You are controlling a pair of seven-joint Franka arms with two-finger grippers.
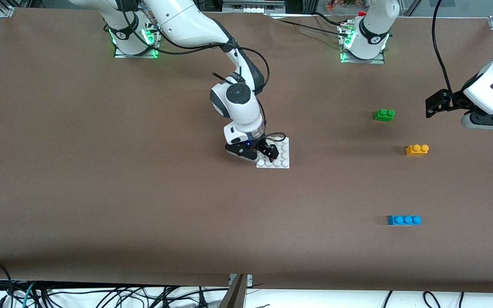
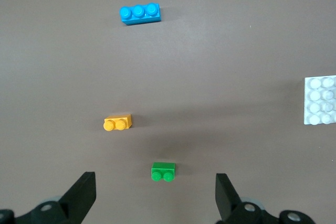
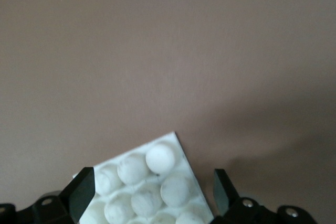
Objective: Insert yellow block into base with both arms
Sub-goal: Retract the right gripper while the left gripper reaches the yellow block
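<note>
Partly out of sight

The right gripper (image 1: 268,150) covers a corner of the base (image 1: 281,159); the left arm (image 1: 492,92) runs off the front view's edge.

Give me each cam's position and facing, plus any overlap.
Front: high across the table, facing both bases; shows both arms, right gripper above the base.
Left wrist: over the bricks, looking down past the open left gripper at yellow block, green brick, blue brick.
Right wrist: low over the base, open right gripper straddling it.
All share the base.
</note>
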